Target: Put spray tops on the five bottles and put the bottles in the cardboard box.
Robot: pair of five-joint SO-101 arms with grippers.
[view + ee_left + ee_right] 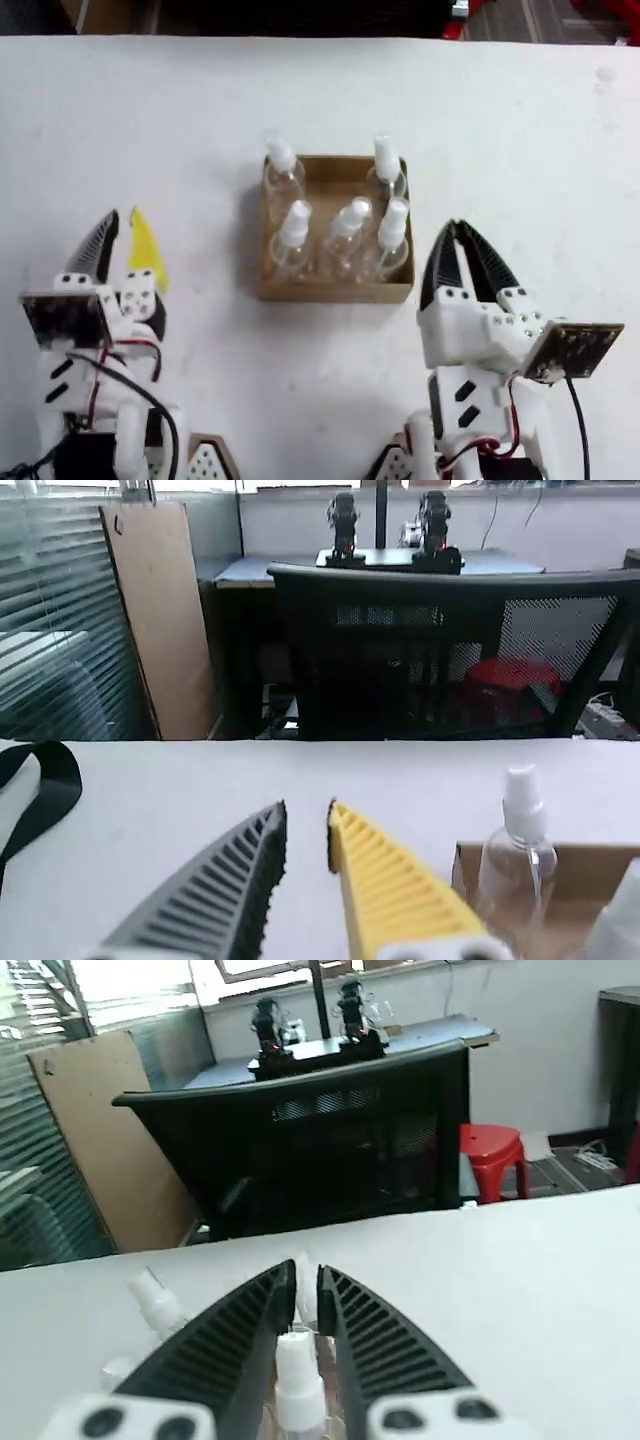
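The cardboard box (330, 180) sits mid-table and holds several clear bottles, each with a white spray top, such as one at the back left (283, 172) and one at the front right (392, 235). My left gripper (124, 214), with one black and one yellow finger, rests left of the box, slightly open and empty. In the left wrist view a bottle (515, 855) stands in the box (590, 865) beyond my left gripper (306, 808). My right gripper (457, 228) hovers just right of the box, slightly open and empty. Spray tops (298, 1375) show past my right gripper (305, 1270).
The white table (200, 100) stretches wide behind and beside the box. A black strap (45, 790) lies at the table's left side. Beyond the far edge stand a black mesh chair (330, 1140), a red stool (490, 1155) and a leaning board (160, 620).
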